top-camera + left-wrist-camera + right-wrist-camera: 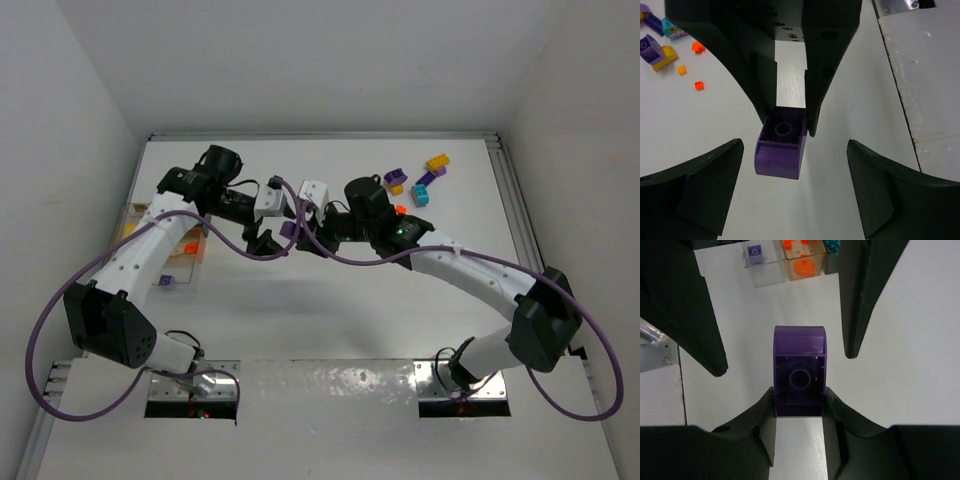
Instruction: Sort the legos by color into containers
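Observation:
My right gripper (799, 399) is shut on a purple lego (799, 367) with a curved top, held above the table with its hollow underside toward the camera. In the left wrist view the same purple lego (781, 143) hangs from the right fingers (822, 60), just ahead of my left gripper (795, 192). That gripper is open, with the lego short of its fingertips. In the top view both grippers meet mid-table around the purple lego (289, 229). The containers (765, 276) stand to the left of it, with purple, orange and teal legos in separate compartments.
Loose legos lie at the back right: a yellow one (437, 162), a purple one (426, 179), a teal one (421, 195) and small orange bits (400, 209). The left arm (150, 235) partly covers the containers (180, 262). A metal rail (505, 190) runs along the table's right edge.

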`<control>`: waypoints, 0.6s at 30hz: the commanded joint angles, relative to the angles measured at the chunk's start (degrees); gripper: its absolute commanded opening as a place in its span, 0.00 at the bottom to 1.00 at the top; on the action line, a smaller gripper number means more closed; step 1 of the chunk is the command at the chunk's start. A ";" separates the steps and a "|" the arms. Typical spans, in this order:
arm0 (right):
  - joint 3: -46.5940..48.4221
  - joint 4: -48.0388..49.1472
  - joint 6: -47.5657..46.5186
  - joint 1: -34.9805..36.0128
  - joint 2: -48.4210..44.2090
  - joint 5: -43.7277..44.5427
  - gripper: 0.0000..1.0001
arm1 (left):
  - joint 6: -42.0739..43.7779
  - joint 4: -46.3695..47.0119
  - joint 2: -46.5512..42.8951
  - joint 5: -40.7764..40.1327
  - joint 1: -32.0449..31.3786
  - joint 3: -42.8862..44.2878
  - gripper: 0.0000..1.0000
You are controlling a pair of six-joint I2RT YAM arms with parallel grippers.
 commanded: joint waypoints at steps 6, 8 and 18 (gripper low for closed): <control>3.22 5.28 -3.34 1.78 1.57 -0.93 0.00 | -4.00 4.01 -1.78 2.76 -0.58 1.07 0.67; 2.95 5.81 -3.07 1.87 1.22 -0.40 0.00 | -0.59 1.12 -1.60 1.61 -0.58 0.81 0.63; 2.95 7.57 -1.06 1.87 1.31 1.00 0.02 | -10.28 5.92 -1.69 -2.08 -1.20 1.24 0.00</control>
